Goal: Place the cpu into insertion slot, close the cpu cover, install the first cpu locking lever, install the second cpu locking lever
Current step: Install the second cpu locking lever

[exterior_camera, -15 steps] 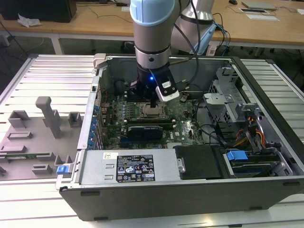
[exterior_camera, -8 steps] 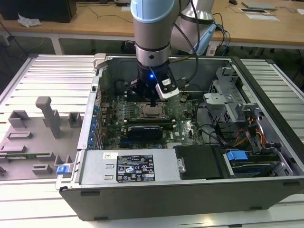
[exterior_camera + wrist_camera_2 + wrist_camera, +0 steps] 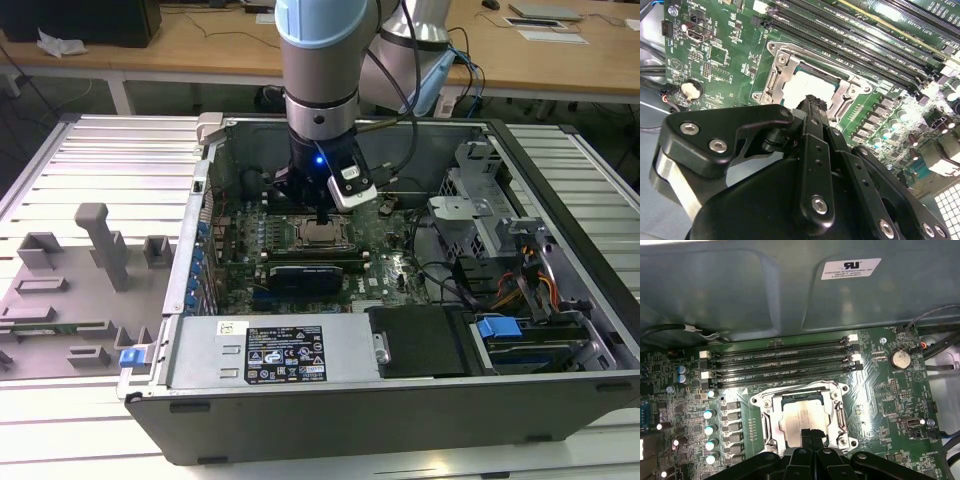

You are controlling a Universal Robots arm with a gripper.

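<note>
The gripper (image 3: pixel 322 214) hung inside the open computer case (image 3: pixel 400 420), straight above the middle of the green motherboard (image 3: pixel 390 265). In both wrist views its black fingers were pressed together tip to tip with nothing between them (image 3: pixel 812 103) (image 3: pixel 810 434), and the tips stood right at the near edge of the cpu (image 3: pixel 800 416); whether they touched it could not be told. The cpu, pale silver on top with faint print too small to make out, lay flat in the insertion slot (image 3: pixel 764 426), seen also in the second wrist view as a bright square (image 3: pixel 807 88) inside the slot's silver rim (image 3: pixel 771 80). The cpu cover (image 3: pixel 836 412) lay down flat around the chip as a thin metal frame, the chip showing through its window. Just beside the socket ran four long black memory slots (image 3: pixel 780 362), with small white lettering printed on the board between them. A round coin cell (image 3: pixel 900 359) sat on the board well apart from the socket. A white sticker with black print (image 3: pixel 851 268) was on the grey case wall behind the board. In the exterior view a black label with rows of white marks (image 3: pixel 285 353) covered part of the power supply at the front of the case, and a grey fixture tray (image 3: pixel 60 290) lay on the table at the exterior view's left.
</note>
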